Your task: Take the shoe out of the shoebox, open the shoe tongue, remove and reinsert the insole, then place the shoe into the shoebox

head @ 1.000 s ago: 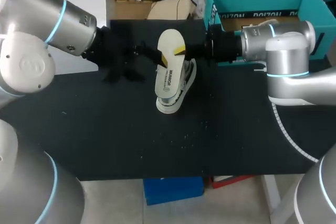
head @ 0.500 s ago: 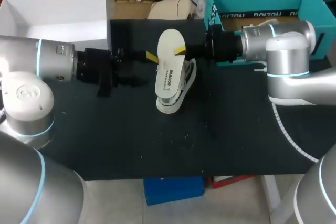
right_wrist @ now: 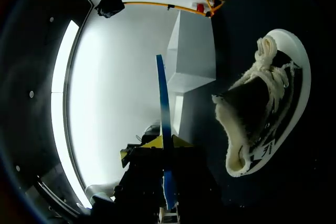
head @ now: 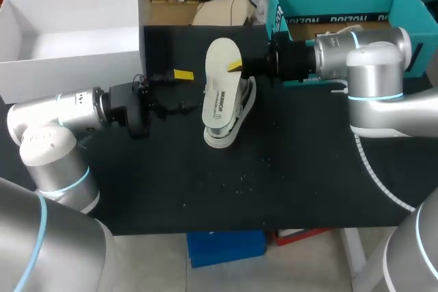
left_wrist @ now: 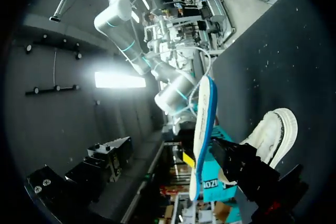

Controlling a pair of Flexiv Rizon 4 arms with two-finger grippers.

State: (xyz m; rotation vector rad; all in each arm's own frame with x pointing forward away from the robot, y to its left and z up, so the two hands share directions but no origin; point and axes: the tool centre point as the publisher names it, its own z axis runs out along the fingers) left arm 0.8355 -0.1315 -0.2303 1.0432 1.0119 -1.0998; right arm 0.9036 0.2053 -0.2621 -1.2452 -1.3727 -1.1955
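Left of the shoe [head: 243, 103] stands a white box [head: 75, 66].

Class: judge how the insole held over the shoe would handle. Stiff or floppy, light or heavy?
Probably light: the flat white-and-blue insole looks sliver-thin edge-on. Likely fairly stiff: pinched near one end by the right claw, it runs straight, no droop. It may flex when pushed into the black sneaker.

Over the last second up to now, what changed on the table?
The left gripper drew back from the insole toward its own side and came down lower over the table. It is open and holds nothing. Unchanged: the right gripper is shut on the insole above the shoe, which lies where it did.
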